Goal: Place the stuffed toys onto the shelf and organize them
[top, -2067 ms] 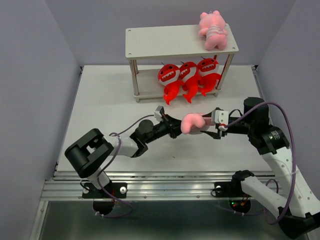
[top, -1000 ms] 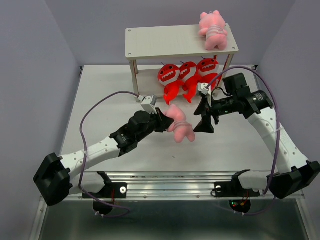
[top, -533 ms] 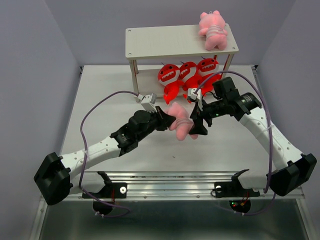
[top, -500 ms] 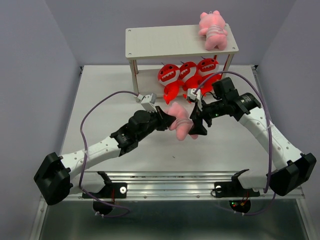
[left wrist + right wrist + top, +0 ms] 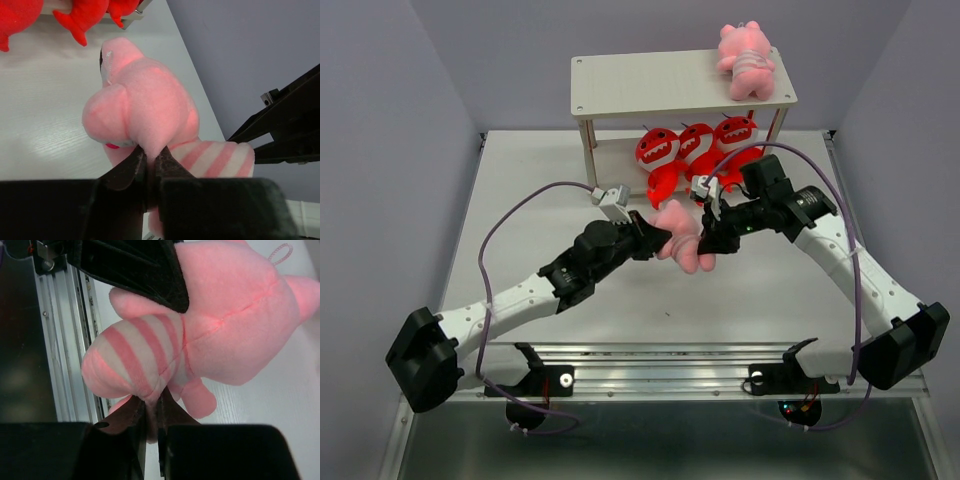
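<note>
Item one: pink striped toy [image 5: 682, 243], held between both arms over the middle of the table [image 5: 520, 220], just in front of the shelf [image 5: 620, 85] and apart from it. Left gripper [image 5: 658, 238]: fingers pinched together on a fold of the toy's plain pink plush. Right gripper [image 5: 706, 240]: fingers clamped on the toy's striped body from the opposite side. Item two: second pink toy [image 5: 747, 60], lying at the right end of the shelf's top board, partly over its back edge. Items three to five: red monsters [image 5: 695, 150], side by side on the right half of the lower board, legs hanging over its front edge.
</note>
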Motion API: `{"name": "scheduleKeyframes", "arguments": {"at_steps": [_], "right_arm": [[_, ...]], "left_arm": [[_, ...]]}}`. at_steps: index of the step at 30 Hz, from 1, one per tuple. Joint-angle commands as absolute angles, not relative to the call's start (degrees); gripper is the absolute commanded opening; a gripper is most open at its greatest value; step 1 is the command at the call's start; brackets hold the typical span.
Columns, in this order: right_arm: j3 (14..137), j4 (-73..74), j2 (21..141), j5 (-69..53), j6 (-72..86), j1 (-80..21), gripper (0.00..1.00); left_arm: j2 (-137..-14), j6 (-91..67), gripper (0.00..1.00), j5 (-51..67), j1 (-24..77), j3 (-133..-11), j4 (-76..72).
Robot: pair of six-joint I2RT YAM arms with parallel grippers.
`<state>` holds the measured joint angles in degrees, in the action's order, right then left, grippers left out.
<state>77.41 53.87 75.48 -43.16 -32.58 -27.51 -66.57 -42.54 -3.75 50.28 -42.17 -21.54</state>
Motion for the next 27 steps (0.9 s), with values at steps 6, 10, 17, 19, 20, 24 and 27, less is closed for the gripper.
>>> {"name": "scheduleKeyframes", "arguments": {"at_steps": [6,10,17,19,20,24,27], "right_arm": [[88.0,56.4,75.1,-41.4,-37.1,-28.1,0.01],[97.1,59.2,77.5,-37.7,-40.3,-28.1,0.01],[119.5,57.6,87.3,-29.4,-38.1,-28.1,0.01],[127.0,55.9,89.6,-28.0,-37.4,-28.1,0.01],[129.1,55.4,92.0,-26.3,-37.2,-28.1,0.01],[136.6,51.8,97.3,-21.8,-37.4,-28.1,0.01],[138.9,48.9,100.7,-18.4,-38.5,-28.1,0.01]], "left_arm": [[-53.5,-37.9,0.74,-8.5,50.6,-41.0,-23.9],[-45.6,-35.1,0.88,-14.8,50.5,-41.9,-13.5],[-35.5,-32.7,0.91,-20.5,50.4,-42.5,-1.7],[-32.8,-33.0,0.91,-20.3,50.3,-41.9,-0.1],[-32.0,-33.6,0.91,-19.9,50.4,-41.1,-0.1],[-28.2,-34.6,0.91,-18.8,50.4,-39.2,1.5],[-26.0,-35.3,0.91,-18.0,50.4,-37.4,1.6]]}}
